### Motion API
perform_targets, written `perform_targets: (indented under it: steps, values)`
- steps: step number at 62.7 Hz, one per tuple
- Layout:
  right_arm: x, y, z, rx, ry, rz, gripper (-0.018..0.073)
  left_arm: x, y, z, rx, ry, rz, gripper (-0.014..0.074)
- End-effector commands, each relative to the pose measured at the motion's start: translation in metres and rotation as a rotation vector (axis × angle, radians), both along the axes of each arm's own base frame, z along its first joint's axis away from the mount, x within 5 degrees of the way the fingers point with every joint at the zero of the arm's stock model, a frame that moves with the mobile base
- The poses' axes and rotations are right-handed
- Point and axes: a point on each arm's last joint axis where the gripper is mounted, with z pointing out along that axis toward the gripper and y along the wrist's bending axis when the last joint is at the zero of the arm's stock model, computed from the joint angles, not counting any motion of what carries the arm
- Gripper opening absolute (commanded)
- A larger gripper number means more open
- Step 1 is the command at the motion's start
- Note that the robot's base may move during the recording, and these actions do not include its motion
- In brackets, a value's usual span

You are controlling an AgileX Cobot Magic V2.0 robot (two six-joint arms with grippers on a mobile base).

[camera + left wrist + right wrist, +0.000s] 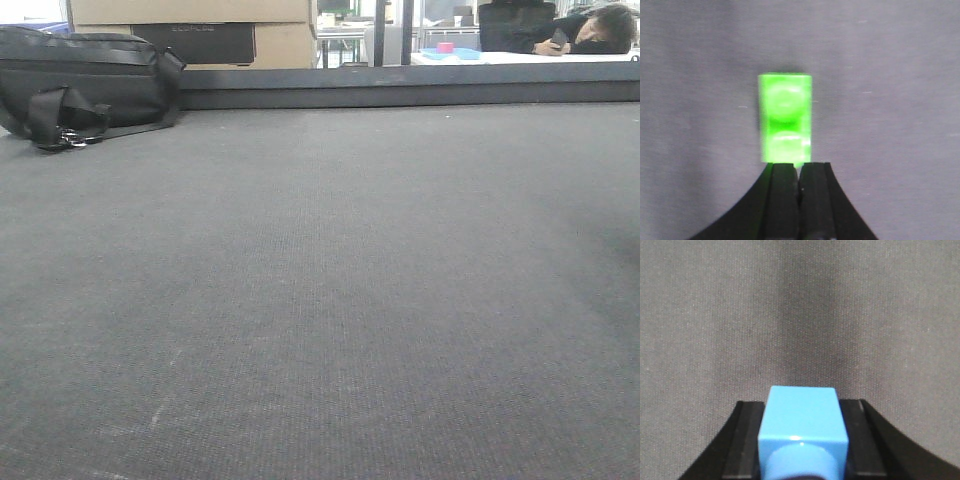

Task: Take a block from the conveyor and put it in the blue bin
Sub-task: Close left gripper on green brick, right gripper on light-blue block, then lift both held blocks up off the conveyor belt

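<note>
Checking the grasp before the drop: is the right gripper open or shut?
Shut on the blue block, which sits clamped between the right gripper's black fingers, conveyor behind it.

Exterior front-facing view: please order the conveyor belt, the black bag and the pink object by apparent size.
Largest: conveyor belt, filling most of the frame.
Next: black bag.
Smallest: pink object, but it is far away, so true size is unsure.

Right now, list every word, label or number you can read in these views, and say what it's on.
Nothing can be quoted.
Faint lettering on the dark panel below the cardboard box: too blurred to read.
No text visible on the green block, blue block, black bag or conveyor.
</note>
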Motion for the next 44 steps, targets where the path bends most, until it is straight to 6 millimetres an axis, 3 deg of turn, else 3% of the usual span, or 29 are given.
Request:
perform_targets:
  steps: [1,8,19,25,44]
  values:
    - [-0.001,-0.001,0.004,-0.01,-0.025,0.002,-0.0162,0.004,-0.002,0.004,-0.003,-0.049,-0.028,-0.0111]
    - [0.0,-0.001,0.004,-0.009,-0.034,0.001,-0.0162,0.009,-0.002,0.004,0.032,-0.09,-0.046,-0.0057]
    - [0.0,-0.001,0.004,-0.009,-0.037,0.001,-0.0162,0.015,-0.001,-0.004,0.03,-0.075,-0.046,0.0282]
    - [0.0,-0.001,0.004,-0.007,-0.037,0.001,-0.0162,0.02,0.001,-0.015,0.029,-0.038,-0.044,0.0407]
    - [0.0,-0.001,0.004,-0.007,-0.037,0.001,-0.0162,0.038,0.003,-0.057,0.006,0.089,-0.045,0.0345]
